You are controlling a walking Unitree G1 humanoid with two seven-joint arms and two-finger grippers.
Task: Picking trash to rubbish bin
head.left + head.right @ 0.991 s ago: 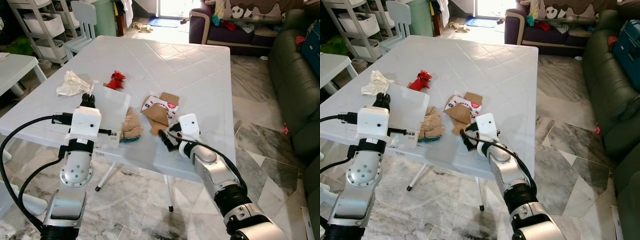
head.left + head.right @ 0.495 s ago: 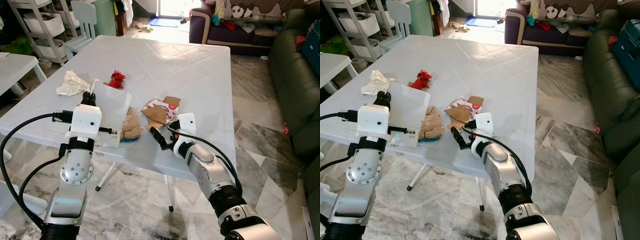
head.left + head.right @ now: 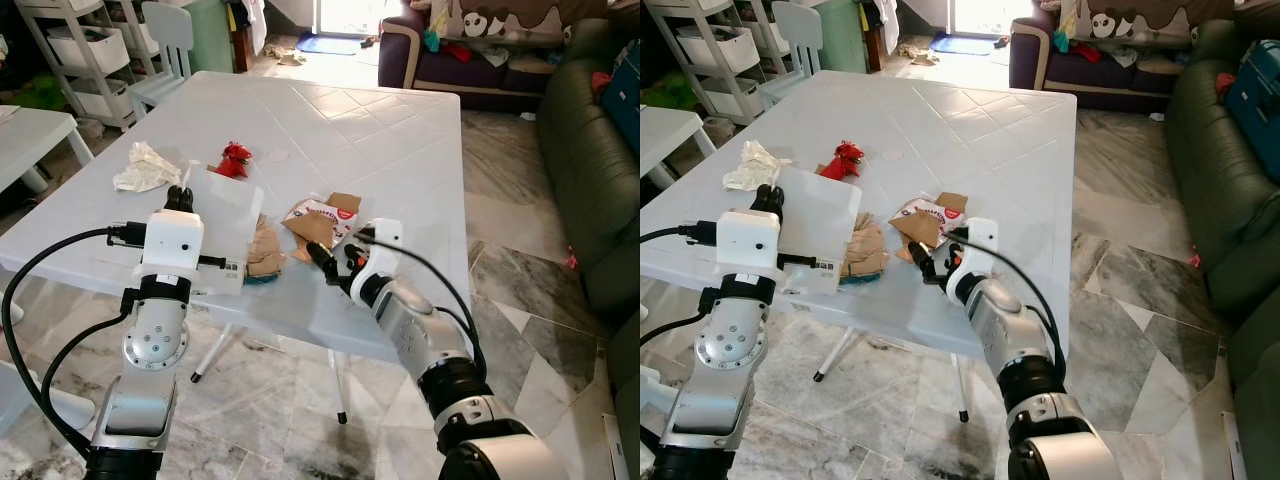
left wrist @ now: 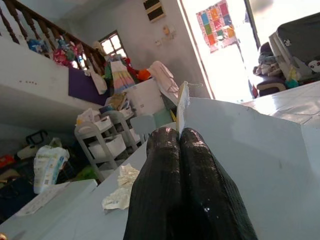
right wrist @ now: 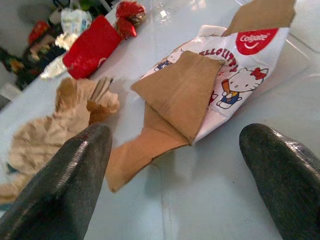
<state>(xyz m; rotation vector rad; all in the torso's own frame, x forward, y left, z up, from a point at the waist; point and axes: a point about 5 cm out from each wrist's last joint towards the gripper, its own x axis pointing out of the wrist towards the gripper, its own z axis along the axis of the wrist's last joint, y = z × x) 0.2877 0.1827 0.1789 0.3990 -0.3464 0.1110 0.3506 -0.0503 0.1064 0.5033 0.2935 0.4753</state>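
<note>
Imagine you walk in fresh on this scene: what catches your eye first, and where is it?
The right tool hovers open at the white plastic table's near edge, aimed at a torn brown cardboard toothpaste box with a cartoon cat print. Beside it lies crumpled brown paper. The left tool is shut on a white rectangular bin, with a red wrapper beyond.

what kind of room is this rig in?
Most likely a lived-in home living room: dark sofas, a white plastic table strewn with trash, storage shelves and a small chair at the back.
</note>
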